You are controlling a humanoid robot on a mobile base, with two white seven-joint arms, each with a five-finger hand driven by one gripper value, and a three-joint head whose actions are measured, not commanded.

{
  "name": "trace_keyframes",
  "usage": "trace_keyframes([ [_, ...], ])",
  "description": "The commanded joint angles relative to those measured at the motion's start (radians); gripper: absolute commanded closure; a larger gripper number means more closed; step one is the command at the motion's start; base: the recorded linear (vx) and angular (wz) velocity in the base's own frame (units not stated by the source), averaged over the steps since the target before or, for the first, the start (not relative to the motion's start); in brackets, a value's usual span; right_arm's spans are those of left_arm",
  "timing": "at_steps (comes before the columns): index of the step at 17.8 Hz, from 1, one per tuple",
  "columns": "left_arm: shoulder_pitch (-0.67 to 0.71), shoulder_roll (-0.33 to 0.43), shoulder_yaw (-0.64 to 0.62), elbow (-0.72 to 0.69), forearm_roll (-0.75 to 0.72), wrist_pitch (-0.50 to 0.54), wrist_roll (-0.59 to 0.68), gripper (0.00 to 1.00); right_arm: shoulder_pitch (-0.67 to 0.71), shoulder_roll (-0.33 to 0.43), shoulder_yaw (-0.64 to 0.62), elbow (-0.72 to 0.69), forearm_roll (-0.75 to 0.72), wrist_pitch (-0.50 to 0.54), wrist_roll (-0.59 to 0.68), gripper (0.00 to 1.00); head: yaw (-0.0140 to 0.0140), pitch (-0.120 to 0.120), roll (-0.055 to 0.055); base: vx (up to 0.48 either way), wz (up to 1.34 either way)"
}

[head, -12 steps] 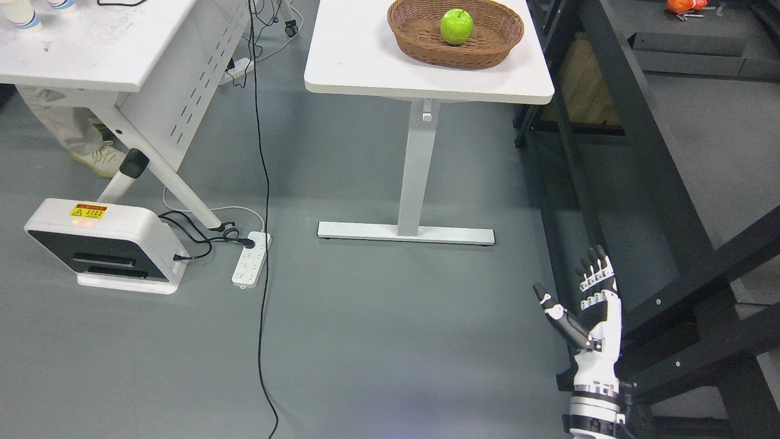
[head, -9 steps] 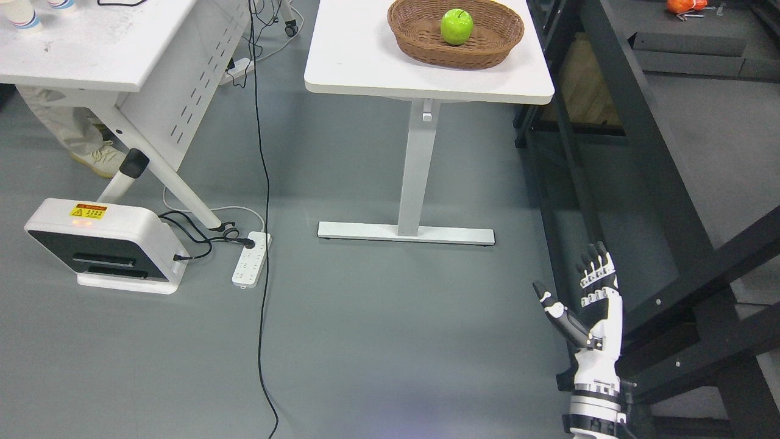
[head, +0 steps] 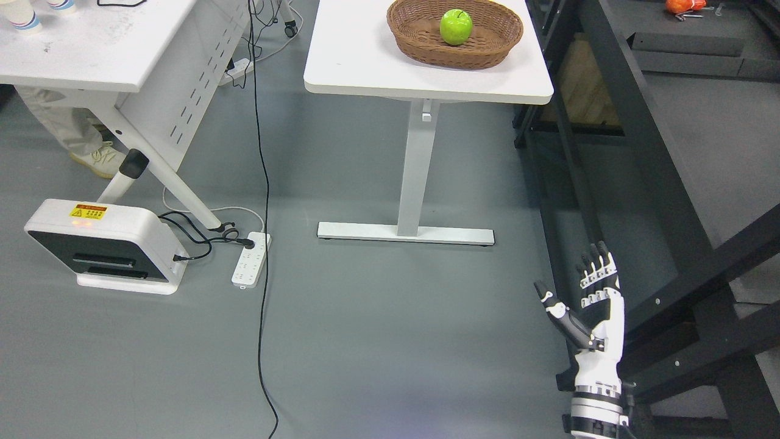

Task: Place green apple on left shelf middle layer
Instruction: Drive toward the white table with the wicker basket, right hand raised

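Green apple (head: 456, 27) sits in a wicker basket (head: 420, 42) on the white counter (head: 365, 67). Well apart, low at the frame's right, the right hand (head: 588, 320) points up with fingers spread, empty; a dark shelf frame (head: 646, 152) stands just beside it.

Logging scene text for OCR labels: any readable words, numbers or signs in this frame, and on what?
Yellow warning label on the white floor unit: a triangle sign shows, its print too small to read.
Paper cups on the left table: blue bands only, no legible text.
Nothing else carries readable text.
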Motion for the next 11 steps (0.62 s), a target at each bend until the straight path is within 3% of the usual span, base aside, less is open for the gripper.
trace_keyframes([
  [1, 0.000, 0.017, 0.000, 0.000, 0.000, 0.000, 0.000, 0.00, -0.015, -0.100, -0.055, -0.046, 0.284, 0.232, -0.042, 0.01, 0.0000, 0.000, 0.000, 0.000, 0.00],
  [5, 0.000, 0.017, 0.000, 0.000, 0.000, 0.001, 0.000, 0.00, -0.009, -0.139, -0.057, -0.068, 0.283, 0.212, -0.042, 0.00, 0.0000, 0.000, 0.000, 0.000, 0.00],
  [11, 0.000, 0.017, 0.000, 0.000, 0.000, 0.001, 0.000, 0.00, -0.003, -0.050, -0.098, -0.071, 0.283, 0.018, -0.033, 0.00, 0.0000, 0.000, 0.000, 0.011, 0.02],
])
